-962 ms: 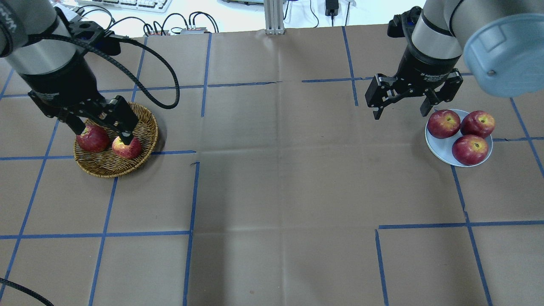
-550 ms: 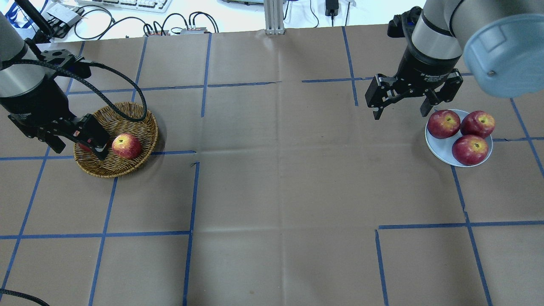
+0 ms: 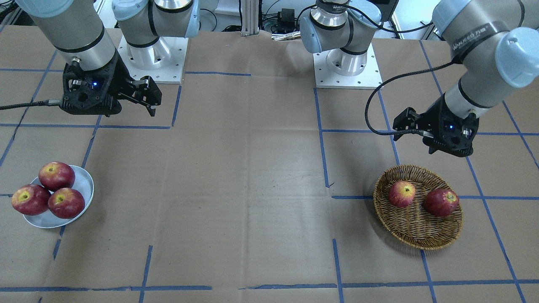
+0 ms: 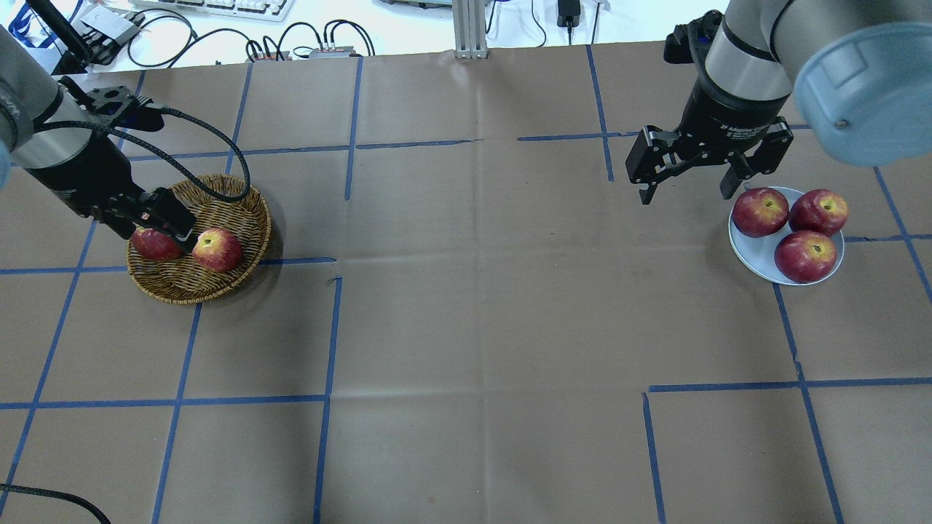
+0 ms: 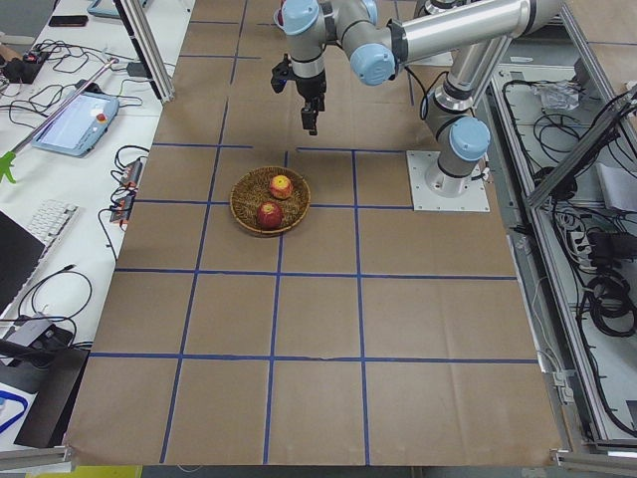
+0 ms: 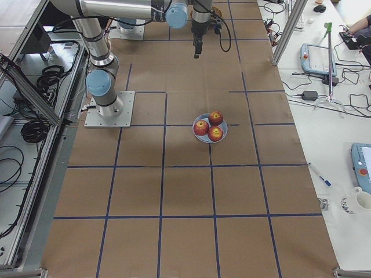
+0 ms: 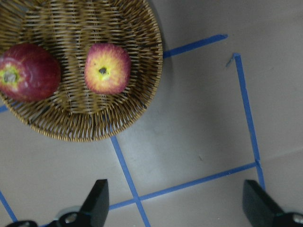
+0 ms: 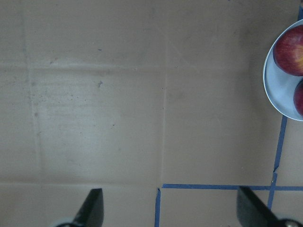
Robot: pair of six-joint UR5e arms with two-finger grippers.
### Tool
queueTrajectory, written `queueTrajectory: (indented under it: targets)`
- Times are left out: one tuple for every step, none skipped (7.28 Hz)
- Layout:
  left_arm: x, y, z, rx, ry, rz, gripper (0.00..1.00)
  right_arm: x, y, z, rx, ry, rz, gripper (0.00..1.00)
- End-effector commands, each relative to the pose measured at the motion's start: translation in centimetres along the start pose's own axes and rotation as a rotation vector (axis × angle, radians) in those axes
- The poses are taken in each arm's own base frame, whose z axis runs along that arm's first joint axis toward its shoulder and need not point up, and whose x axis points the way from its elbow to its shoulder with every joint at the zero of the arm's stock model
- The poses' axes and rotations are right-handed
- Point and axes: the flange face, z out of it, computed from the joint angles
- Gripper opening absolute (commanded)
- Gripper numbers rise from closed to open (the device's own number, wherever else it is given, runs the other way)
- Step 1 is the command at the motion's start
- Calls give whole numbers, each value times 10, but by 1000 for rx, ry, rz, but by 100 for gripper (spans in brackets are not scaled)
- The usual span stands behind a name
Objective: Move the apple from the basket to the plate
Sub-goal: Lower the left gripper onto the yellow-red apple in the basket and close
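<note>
1. The apple (image 3: 401, 194) is lying stem-up in the basket (image 3: 421, 237) on the left half of the tabletop (image 3: 252, 168), near one dark apple (image 3: 441, 202) but not touching it.
2. The left jaws are hanging spread and empty, high over the basket's robot-side rim. They are probably lining up to drop astride the apple.
3. The right jaws are hovering spread and empty near the plate (image 3: 85, 185) on the right half, off its robot-side edge. They are likely idling there to keep the landing spot open.
4. Three dark apples (image 3: 65, 203) are crowding the plate, so a fourth is looking like a tight fit.
5. The count is coming to one basket holding two apples and one plate holding three, five apples in all.
</note>
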Motion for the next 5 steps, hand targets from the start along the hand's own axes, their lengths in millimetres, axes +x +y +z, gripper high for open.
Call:
queueTrajectory:
  targets:
    - [-28,-21,47,18,-11,91,95,0,0,0,0,0,0,100]
    - [-39,-32,63,30,-35,100,95,0,0,0,-1,0,-1,100]
    - [-50,-43,85,38,-45,100,96,0,0,0,-1,0,-1,100]
    - [-54,-49,107,22,-27,102,98,0,0,0,-1,0,-3,100]
    - [-57,-50,119,4,-12,98,98,0,-1,2,-4,1,-3,100]
